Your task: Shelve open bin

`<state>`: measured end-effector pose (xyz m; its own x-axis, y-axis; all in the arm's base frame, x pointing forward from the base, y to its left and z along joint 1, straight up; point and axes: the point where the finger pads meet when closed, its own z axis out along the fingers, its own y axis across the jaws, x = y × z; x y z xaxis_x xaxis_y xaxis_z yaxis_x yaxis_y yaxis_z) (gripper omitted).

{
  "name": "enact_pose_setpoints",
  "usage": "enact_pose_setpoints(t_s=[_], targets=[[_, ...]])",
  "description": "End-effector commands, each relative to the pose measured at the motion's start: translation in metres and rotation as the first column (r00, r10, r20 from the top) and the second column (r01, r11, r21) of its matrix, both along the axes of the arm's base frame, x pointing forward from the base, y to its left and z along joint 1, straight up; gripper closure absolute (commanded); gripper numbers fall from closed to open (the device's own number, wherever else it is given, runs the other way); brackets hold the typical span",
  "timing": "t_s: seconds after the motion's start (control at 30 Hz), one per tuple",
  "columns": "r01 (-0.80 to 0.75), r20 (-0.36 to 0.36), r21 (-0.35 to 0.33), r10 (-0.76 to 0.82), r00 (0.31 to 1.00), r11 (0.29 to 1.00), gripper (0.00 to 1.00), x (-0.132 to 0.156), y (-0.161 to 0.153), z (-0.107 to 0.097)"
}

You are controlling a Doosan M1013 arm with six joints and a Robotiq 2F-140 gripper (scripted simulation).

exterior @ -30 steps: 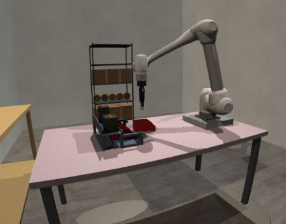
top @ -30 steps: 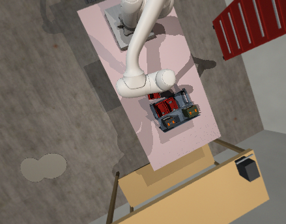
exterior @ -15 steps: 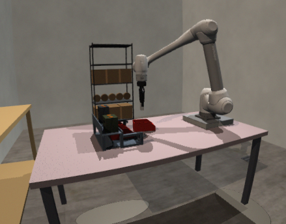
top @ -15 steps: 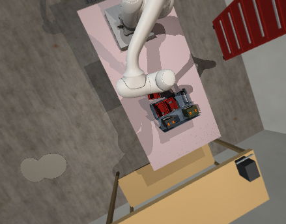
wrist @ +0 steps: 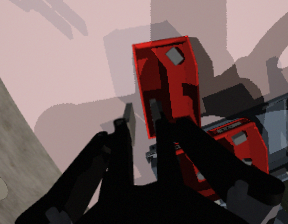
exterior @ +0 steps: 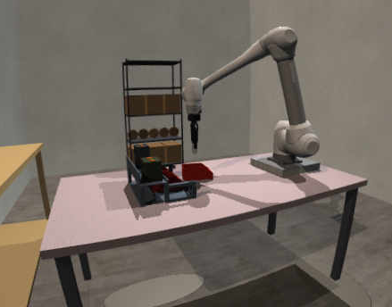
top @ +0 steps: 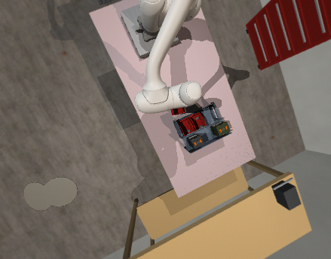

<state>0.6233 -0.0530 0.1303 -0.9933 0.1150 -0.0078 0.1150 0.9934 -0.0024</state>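
The red open bin stands on the pink table, just beside the small blue-grey shelf. A grey part lies inside it in the wrist view. The shelf holds red bins in a row and dark green boxes. My gripper hangs straight above the bin's near end, well clear of it. Its fingers stand a narrow gap apart with nothing between them. In the overhead view the arm's wrist hides the gripper.
A tall dark rack with cartons stands behind the table. The robot base sits on the table's far end. A wooden table stands beyond the shelf end. A red cabinet stands off to the side.
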Motion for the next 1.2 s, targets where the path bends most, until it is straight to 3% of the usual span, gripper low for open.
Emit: enact_pose_setpoints(t_s=[0.0, 0.63, 1.17], targets=[[0.000, 0.000, 0.000, 0.000, 1.000, 1.000, 0.85, 0.000, 0.000, -0.005], [0.000, 0.000, 0.000, 0.000, 1.000, 1.000, 0.85, 0.000, 0.000, -0.039], [0.000, 0.000, 0.000, 0.000, 1.000, 1.000, 0.85, 0.000, 0.000, -0.051]])
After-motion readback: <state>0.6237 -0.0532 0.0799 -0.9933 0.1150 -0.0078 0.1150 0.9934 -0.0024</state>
